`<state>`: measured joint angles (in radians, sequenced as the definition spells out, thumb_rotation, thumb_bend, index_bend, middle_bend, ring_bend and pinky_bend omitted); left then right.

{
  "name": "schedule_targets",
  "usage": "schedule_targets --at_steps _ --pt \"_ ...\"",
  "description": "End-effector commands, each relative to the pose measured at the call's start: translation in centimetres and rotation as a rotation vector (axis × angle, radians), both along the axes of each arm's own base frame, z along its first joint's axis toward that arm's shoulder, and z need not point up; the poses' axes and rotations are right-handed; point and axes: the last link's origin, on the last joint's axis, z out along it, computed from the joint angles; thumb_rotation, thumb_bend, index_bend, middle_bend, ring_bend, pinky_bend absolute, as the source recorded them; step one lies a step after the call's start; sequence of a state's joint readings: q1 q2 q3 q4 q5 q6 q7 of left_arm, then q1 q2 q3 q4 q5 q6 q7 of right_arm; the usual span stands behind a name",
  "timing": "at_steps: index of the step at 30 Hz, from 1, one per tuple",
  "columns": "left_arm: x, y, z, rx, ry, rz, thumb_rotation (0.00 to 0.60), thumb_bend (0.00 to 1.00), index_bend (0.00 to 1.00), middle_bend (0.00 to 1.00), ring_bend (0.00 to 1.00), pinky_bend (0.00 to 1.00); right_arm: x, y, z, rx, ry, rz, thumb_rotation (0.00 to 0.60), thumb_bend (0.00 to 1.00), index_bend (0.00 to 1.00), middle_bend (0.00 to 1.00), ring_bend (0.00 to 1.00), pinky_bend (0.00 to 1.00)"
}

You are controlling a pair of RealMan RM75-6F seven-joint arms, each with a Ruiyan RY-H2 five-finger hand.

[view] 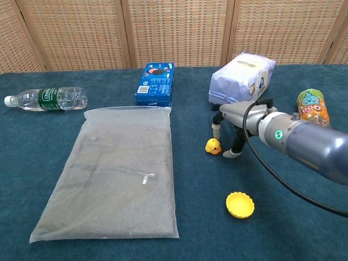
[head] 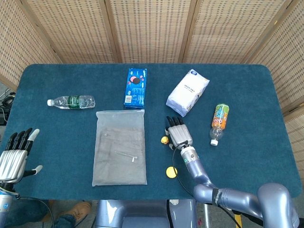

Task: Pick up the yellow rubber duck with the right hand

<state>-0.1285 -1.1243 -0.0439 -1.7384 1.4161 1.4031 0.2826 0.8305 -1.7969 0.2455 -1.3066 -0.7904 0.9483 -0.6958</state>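
Note:
The small yellow rubber duck stands on the blue cloth, right of the clear bag. My right hand hovers palm down just above and to the right of it. Its fingers point down around the duck: one comes down behind it and the thumb stands beside it at the right, not gripping. My left hand rests open at the table's near left edge, seen only in the head view.
A clear zip bag lies left of the duck. A yellow cap lies in front of it. Behind are a blue cookie box, a white pouch, an orange bottle and a water bottle.

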Motion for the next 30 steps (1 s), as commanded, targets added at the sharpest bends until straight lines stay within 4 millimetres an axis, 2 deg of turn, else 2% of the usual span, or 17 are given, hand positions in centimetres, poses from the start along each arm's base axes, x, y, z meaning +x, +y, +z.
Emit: schedule_targets --at_steps 1,6,10,15,23,30 --pt "0.0 0.0 0.0 0.000 0.001 -0.001 0.600 0.02 0.00 0.00 0.00 0.00 0.2 0.2 -0.3 0.011 -0.011 -0.001 0.600 0.24 0.43 0.00 0.00 0.00" --pt "0.0 0.0 -0.1 -0.001 0.004 -0.001 0.600 0.01 0.00 0.00 0.00 0.00 0.5 0.3 -0.6 0.017 -0.027 -0.006 0.600 0.24 0.45 0.00 0.00 0.00" --pt "0.0 0.0 -0.1 -0.001 0.005 0.000 0.600 0.02 0.00 0.00 0.00 0.00 0.5 0.1 -0.8 0.016 -0.036 -0.021 0.600 0.27 0.51 0.00 0.00 0.00" --pt "0.0 0.0 -0.1 -0.003 0.005 0.001 0.600 0.02 0.00 0.00 0.00 0.00 0.7 0.2 -0.3 0.013 -0.056 -0.023 0.600 0.28 0.54 0.00 0.00 0.00" --pt "0.0 0.0 -0.2 -0.006 0.004 -0.002 0.600 0.02 0.00 0.00 0.00 0.00 2.1 0.7 1.8 0.009 -0.123 0.006 0.600 0.28 0.55 0.00 0.00 0.00" --pt "0.1 -0.2 -0.2 -0.010 0.003 -0.008 0.600 0.02 0.00 0.00 0.00 0.00 2.4 2.8 4.4 0.044 -0.106 0.071 0.600 0.28 0.55 0.00 0.00 0.00"
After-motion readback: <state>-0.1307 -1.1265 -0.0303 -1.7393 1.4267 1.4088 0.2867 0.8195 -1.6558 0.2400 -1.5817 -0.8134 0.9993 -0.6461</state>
